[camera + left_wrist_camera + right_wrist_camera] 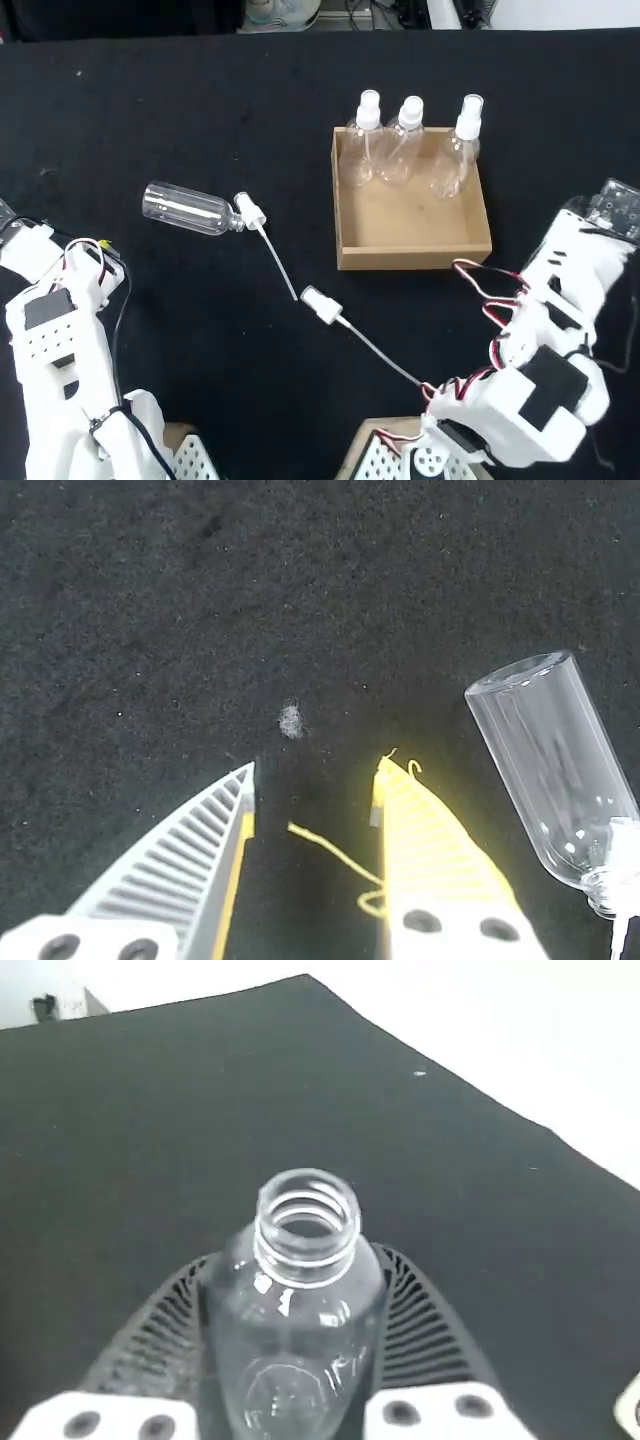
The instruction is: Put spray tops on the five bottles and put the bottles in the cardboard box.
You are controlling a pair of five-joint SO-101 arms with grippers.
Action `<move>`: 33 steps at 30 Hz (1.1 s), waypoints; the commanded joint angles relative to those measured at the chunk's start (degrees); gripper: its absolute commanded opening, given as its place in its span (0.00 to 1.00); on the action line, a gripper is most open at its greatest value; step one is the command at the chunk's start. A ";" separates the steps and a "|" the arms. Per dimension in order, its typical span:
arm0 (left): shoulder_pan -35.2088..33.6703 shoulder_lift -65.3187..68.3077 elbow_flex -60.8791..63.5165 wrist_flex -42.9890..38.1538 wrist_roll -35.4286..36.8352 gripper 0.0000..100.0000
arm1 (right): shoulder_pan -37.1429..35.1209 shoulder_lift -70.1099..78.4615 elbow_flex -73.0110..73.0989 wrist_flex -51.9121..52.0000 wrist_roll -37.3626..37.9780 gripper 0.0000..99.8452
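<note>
Capping bottle 4 of 5: the right gripper (295, 1272) clamps an open-necked bottle (300, 1300) between its fingers (425, 1320), while the left gripper (312, 780), spread open beside a lying bottle (545, 760), likely must fetch the loose spray top (322, 305) between the 2 arms.

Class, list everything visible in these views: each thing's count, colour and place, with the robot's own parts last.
cardboard box: one, brown, on the table, right of centre.
capped bottles: three, clear with white tops, standing in the cardboard box along its far wall.
lying bottle: one, clear, uncapped, on the table left of the box.
held bottle: one, clear, uncapped, in the right hand.
loose spray tops: two, white, on the table; one at the lying bottle's neck, one nearer the arms.
table: one, black.
left hand: one, grey and yellow, open, beside the lying bottle.
right hand: one, dark, shut on the held bottle.
</note>
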 commanded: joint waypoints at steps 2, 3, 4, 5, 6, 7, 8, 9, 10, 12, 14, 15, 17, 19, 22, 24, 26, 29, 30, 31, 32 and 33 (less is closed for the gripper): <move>0.75 -0.79 -2.95 -0.53 0.09 0.19 | 2.90 -5.76 -1.10 -0.35 -0.18 0.01; 0.84 -0.79 -2.95 -0.53 0.09 0.19 | 3.08 -7.96 -0.57 0.88 -0.09 0.01; 0.84 -0.79 -2.95 -0.53 0.09 0.19 | 3.08 -10.42 -0.04 2.81 -0.09 0.01; 0.84 -0.88 -2.95 -0.53 0.09 0.19 | 3.08 -13.14 0.31 5.45 -0.09 0.01; 1.19 -0.97 -2.95 -0.53 0.09 0.19 | 2.90 -16.04 0.40 8.79 -0.09 0.01; 1.45 -1.05 -2.95 -0.44 -0.09 0.19 | 2.64 -19.03 0.22 13.19 -0.09 0.01; 1.71 -1.05 -2.95 -0.44 -0.88 0.19 | 2.55 -21.93 -0.22 18.02 -0.09 0.01; 2.15 -1.05 -3.03 -0.44 -2.11 0.19 | 2.29 -25.01 -0.75 23.03 -0.35 0.01; 2.86 -1.05 -3.03 -0.44 -3.25 0.19 | 1.49 -27.74 -1.45 27.87 -0.26 0.01; 4.62 -0.79 -3.30 -0.35 -4.92 0.19 | 0.53 -32.75 -2.77 36.92 0.00 0.01; 7.08 -0.53 -4.97 1.76 -6.51 0.19 | -0.09 -37.32 -3.74 44.84 0.00 0.01; 8.48 -0.44 -6.46 4.04 -7.30 0.19 | -0.26 -39.43 -4.18 48.26 0.00 0.01; 11.47 -0.44 -10.24 9.49 -8.97 0.19 | -0.44 -43.12 -4.88 53.89 0.00 0.01; 14.29 -0.35 -14.37 15.12 -11.16 0.19 | -0.79 -46.46 -4.97 57.58 0.00 0.01; 17.80 -0.35 -18.51 19.60 -16.97 0.19 | -0.79 -50.33 -4.88 60.31 0.00 0.01; 19.74 -0.35 -19.47 21.01 -21.19 0.19 | -0.79 -52.53 -4.97 61.71 0.00 0.01; 21.85 -0.26 -19.65 22.33 -23.82 0.19 | -0.79 -54.64 -5.14 63.82 0.00 0.01; 24.92 -0.26 -20.18 24.70 -24.79 0.19 | -0.88 -57.89 -5.14 66.99 0.00 0.01; 25.54 -0.26 -20.26 25.14 -24.70 0.19 | -0.88 -59.03 -5.14 67.87 0.00 0.01; 25.71 -0.26 -20.35 25.14 -24.62 0.19 | -0.88 -60.09 -5.05 68.75 0.00 0.01; 25.71 -0.26 -20.44 25.14 -24.53 0.19 | -0.88 -61.05 -4.88 69.27 0.00 0.01; 25.63 -0.26 -20.62 25.14 -24.44 0.19 | -0.88 -61.76 -4.79 69.71 0.00 0.01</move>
